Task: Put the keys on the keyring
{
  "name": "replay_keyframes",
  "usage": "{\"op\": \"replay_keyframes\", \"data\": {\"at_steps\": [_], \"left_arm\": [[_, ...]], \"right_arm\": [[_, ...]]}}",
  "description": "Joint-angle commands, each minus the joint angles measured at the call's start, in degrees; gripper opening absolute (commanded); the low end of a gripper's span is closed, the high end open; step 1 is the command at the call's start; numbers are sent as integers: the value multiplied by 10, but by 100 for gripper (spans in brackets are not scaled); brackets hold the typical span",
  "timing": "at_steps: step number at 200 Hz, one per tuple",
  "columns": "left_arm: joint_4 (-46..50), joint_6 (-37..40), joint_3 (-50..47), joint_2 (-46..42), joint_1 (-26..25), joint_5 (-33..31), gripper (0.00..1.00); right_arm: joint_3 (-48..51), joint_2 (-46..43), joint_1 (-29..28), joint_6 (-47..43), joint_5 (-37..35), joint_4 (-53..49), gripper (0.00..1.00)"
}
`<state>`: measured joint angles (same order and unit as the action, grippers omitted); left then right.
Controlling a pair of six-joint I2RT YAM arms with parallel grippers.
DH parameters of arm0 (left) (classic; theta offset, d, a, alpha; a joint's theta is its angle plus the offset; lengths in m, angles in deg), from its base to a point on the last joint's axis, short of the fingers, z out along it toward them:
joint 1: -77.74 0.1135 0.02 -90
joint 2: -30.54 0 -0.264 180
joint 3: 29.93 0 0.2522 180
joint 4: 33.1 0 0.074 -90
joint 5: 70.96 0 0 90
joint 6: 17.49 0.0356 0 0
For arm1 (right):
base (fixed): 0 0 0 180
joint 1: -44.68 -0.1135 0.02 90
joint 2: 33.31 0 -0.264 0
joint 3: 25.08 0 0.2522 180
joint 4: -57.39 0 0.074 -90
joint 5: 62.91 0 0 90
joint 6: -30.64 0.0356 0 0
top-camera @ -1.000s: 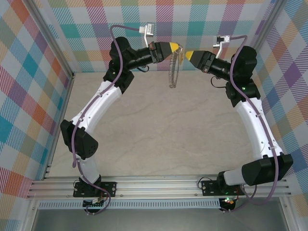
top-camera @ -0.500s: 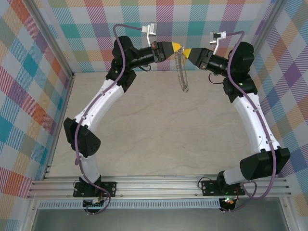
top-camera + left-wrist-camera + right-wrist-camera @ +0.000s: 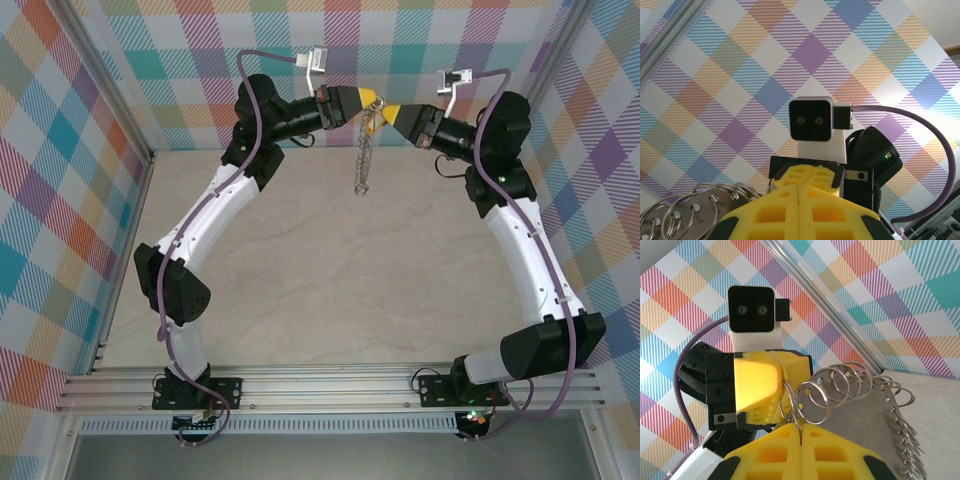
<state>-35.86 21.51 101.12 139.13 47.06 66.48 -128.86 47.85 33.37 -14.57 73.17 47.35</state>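
**Q:** What does the overhead view show?

**A:** Both arms reach over the far part of the desk (image 3: 300,290). The left claw (image 3: 373,97) and right claw (image 3: 390,109) meet almost tip to tip.

**Q:** Where is the keyring?

**A:** The keyring (image 3: 364,150) hangs limp beneath the two yellow tips, edge-on to the camera and off the desk.

**Q:** What is the state of each claw?

**A:** The left claw's fingers are pressed together, pinching the keyring at its rim. In the right wrist view, the right claw's fingers are also pressed together, pinching the keyring's looped rim at their seam.
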Motion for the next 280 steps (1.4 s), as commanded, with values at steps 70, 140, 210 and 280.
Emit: {"op": "replay_keyframes", "data": {"at_steps": [70,140,210,280], "left_arm": [[-26,4,-7,-18,-2,-21,0],[-13,14,-47,-40,-4,-72,0],[-25,2,-32,-27,-4,-74,0],[-51,-9,-22,-21,-4,-43,0]], "right_arm": [[6,-14,-78,-31,-108,-35,0],[-1,-32,-115,-53,-180,-85,0],[32,-75,-119,-73,-123,-107,42],[84,-157,-6,-19,-133,-94,51]]}}
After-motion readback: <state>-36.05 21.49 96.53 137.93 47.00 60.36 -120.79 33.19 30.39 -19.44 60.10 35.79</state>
